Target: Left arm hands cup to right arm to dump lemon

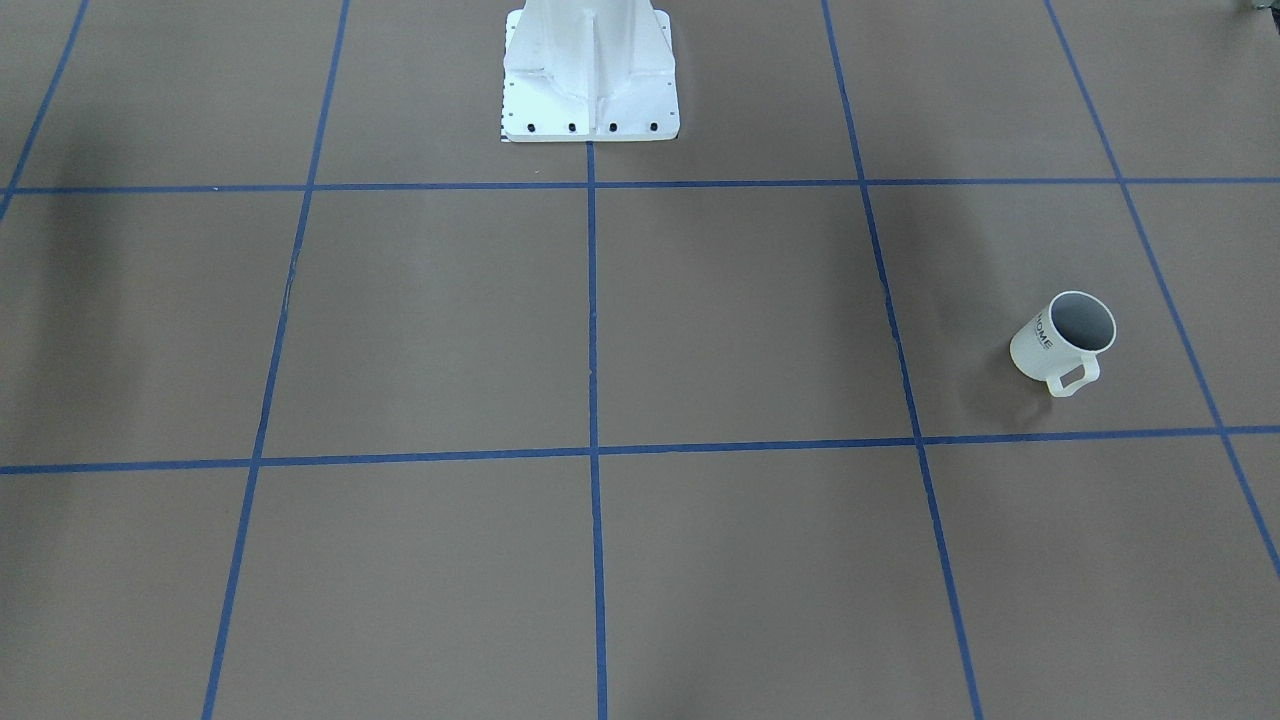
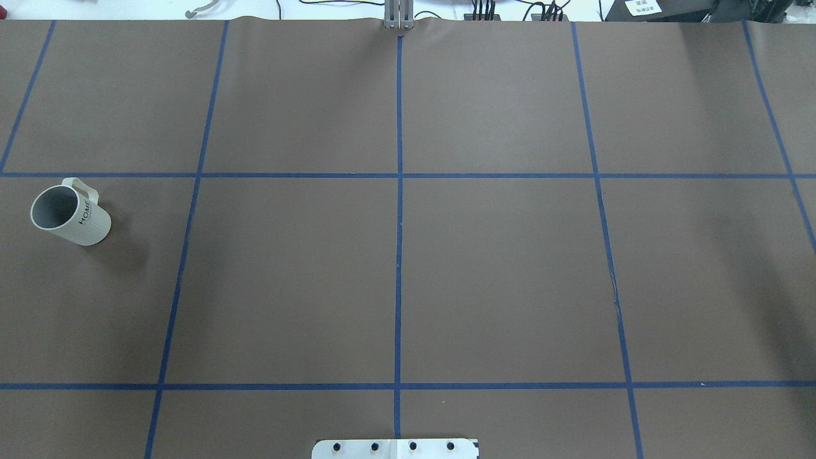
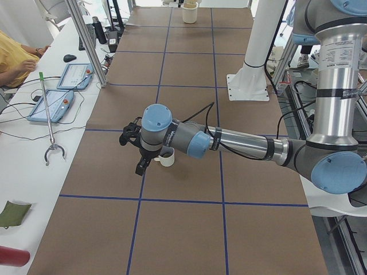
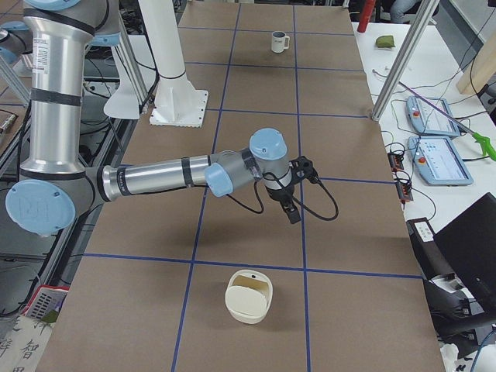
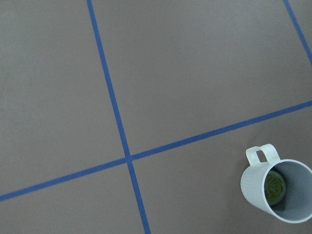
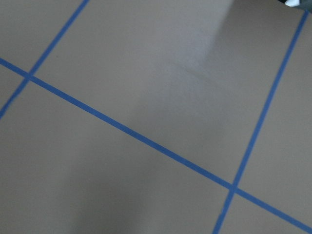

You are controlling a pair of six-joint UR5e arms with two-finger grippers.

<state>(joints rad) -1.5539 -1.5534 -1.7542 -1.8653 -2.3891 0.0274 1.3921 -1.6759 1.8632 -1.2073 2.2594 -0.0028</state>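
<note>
The white "HOME" cup (image 1: 1065,340) stands upright on the brown table, on the robot's left side (image 2: 70,215). The left wrist view looks down into the cup (image 5: 278,189) and shows a yellow-green lemon slice (image 5: 274,186) at its bottom. In the exterior left view the left gripper (image 3: 141,167) hangs over the cup (image 3: 167,156), pointing down. I cannot tell if it is open or shut. The right gripper (image 4: 292,212) shows clearly only in the exterior right view, over bare table far from the cup (image 4: 279,41). I cannot tell its state either.
A cream tub (image 4: 248,294) sits on the table's right end and also shows far off in the exterior left view (image 3: 190,11). The white pedestal (image 1: 590,80) stands at the robot's edge. A side table with tablets (image 3: 51,103) runs along the operators' side.
</note>
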